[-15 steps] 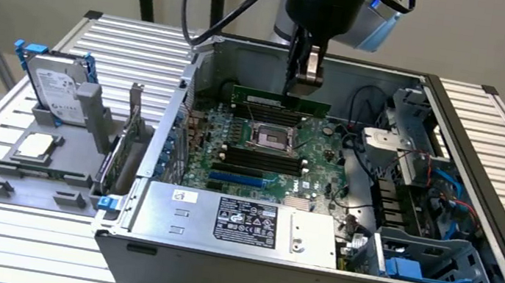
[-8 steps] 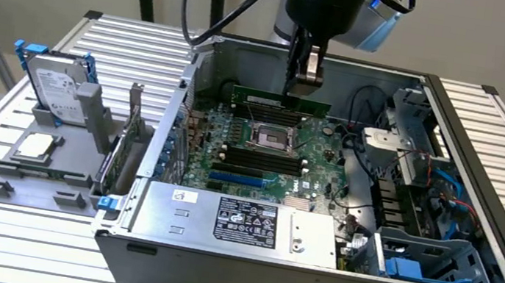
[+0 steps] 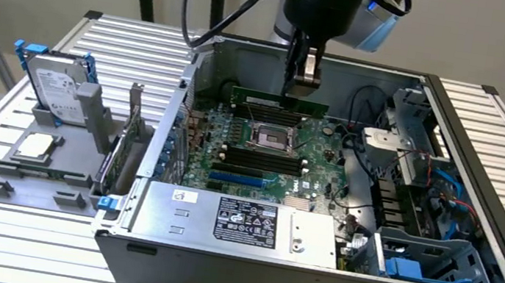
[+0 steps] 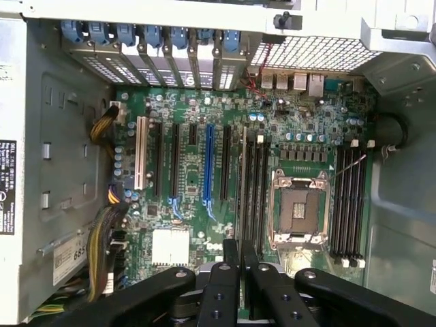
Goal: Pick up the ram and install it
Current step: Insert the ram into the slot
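Observation:
The ram (image 3: 273,103) is a long, thin green stick. It hangs level over the far part of the motherboard (image 3: 314,161) inside the open computer case, and my gripper (image 3: 301,89) is shut on its top edge. In the wrist view the ram (image 4: 244,184) appears edge-on as a thin line running out from between the black fingers (image 4: 223,272). It lies just above and alongside the black memory slots (image 4: 256,187) next to the CPU socket (image 4: 298,208). A second bank of memory slots (image 4: 349,204) sits on the other side of the socket.
On the exterior view's left, a grey stand holds a silver hard drive with blue rails (image 3: 55,84), a CPU chip (image 3: 37,146) and an upright green expansion card (image 3: 123,146). The power supply (image 3: 241,221), drive cage (image 3: 433,263) and case walls (image 3: 193,74) surround the motherboard.

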Motion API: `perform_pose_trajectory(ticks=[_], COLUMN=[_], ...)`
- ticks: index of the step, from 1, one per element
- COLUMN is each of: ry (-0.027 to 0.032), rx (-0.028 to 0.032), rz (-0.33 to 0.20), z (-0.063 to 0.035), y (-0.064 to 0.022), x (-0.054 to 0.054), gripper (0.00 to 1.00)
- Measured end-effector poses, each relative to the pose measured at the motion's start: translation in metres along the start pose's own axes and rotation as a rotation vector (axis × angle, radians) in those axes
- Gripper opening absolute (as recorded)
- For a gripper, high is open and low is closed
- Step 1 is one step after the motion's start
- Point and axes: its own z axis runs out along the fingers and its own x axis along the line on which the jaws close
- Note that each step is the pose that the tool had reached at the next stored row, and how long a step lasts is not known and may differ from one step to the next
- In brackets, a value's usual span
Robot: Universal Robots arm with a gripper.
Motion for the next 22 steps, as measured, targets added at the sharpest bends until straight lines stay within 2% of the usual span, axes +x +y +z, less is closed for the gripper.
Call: perform_pose_trajectory(ticks=[8,22], ry=[-0.0001,0.0], rx=[0.0001,0.0], rz=[0.001,0.001], z=[0.0152,0.0406], y=[0.0014,0.0013], x=[-0.013,-0.012], gripper=[0.14,0.14])
